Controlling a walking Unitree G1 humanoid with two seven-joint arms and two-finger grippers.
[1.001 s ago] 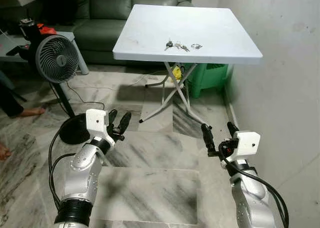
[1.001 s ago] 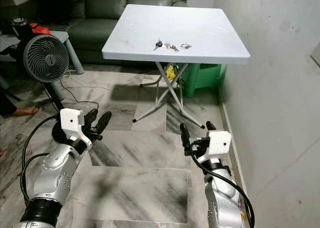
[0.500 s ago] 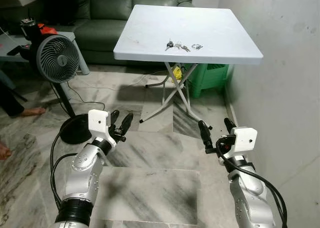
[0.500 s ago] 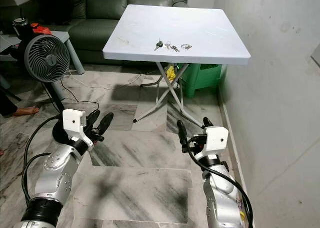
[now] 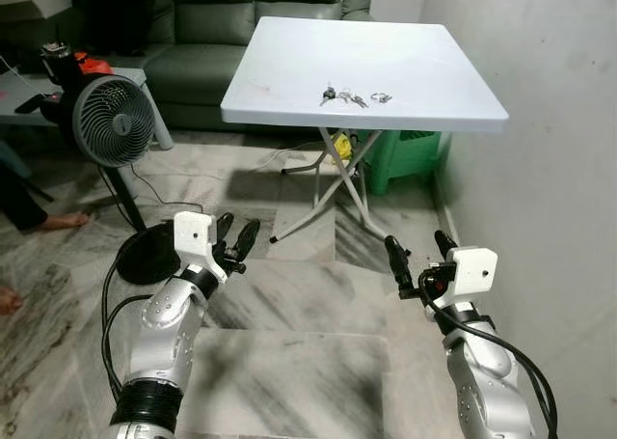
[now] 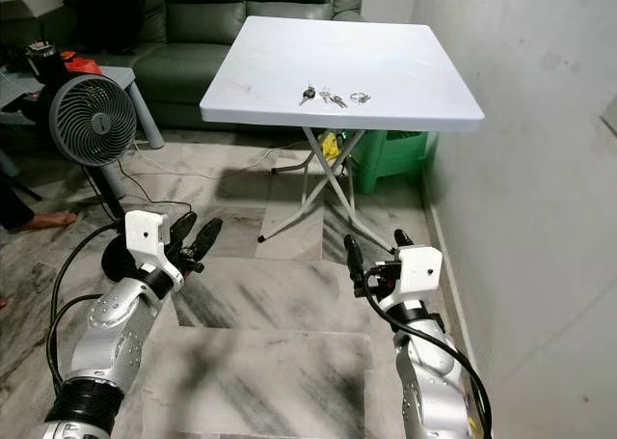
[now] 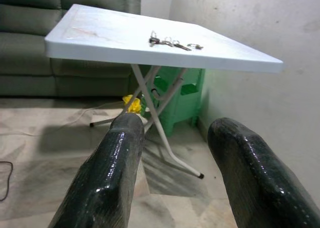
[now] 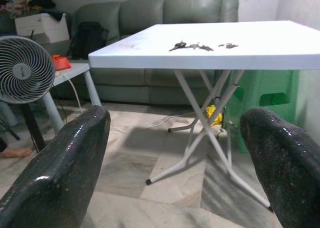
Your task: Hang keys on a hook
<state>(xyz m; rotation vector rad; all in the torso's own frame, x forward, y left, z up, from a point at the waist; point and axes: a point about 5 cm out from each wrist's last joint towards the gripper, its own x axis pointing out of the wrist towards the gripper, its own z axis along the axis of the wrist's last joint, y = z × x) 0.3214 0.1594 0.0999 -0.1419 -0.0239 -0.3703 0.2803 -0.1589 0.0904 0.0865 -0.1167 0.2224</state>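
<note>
A: Where are the keys (image 5: 341, 96)?

B: On the white folding table (image 5: 289, 111), near its front edge and about midway along it. A loose ring (image 5: 382, 97) lies just beside them, on the wall side.

A: How will they handle?

B: I judge them light, hard and flat against a smooth top, so likely to skid when nudged. The ring joining them looks the best place to pinch, or the dark key head at the sofa-side end of the bunch.

A: And their look?

B: A small bunch of silvery metal keys fanned in a short row, one with a black head. Finer detail is too small to tell.

A: The grippers?

B: Both are well short of the table, a little above the height of its top. The left gripper (image 5: 237, 241) has its fingers spread with nothing between; the right gripper (image 5: 417, 257) is spread wider, also empty.

A: A hook?

B: I cannot make one out.
</note>
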